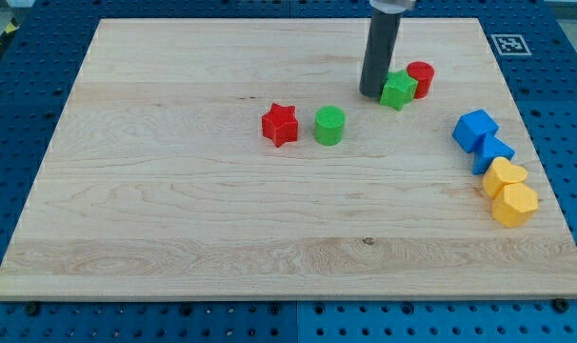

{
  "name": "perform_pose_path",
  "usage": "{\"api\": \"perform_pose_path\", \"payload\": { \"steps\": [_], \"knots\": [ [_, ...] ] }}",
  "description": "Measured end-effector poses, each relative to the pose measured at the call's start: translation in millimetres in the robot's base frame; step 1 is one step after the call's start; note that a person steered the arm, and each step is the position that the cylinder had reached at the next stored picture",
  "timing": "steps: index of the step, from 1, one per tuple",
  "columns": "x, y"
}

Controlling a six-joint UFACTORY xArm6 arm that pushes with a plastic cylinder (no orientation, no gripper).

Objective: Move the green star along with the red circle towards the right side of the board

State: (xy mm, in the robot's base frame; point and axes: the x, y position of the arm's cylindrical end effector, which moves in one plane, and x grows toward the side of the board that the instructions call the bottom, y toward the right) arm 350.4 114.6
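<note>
The green star (398, 90) lies in the upper right part of the wooden board (174, 238). The red circle (421, 77) touches it on its upper right side. My tip (372, 93) stands on the board just left of the green star, touching or almost touching it. The dark rod rises from the tip to the view's top edge.
A red star (280, 125) and a green circle (329, 126) sit side by side near the board's middle. Two blue blocks (474, 130) (494, 152) and two yellow blocks (505, 176) (514, 204) form a line near the right edge.
</note>
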Motion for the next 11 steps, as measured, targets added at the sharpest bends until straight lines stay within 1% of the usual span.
{"api": "perform_pose_path", "payload": {
  "steps": [2,3,5,6,7,9,11],
  "knots": [
    [9,16],
    [36,22],
    [42,51],
    [48,38],
    [38,26],
    [16,26],
    [14,43]
  ]
}}
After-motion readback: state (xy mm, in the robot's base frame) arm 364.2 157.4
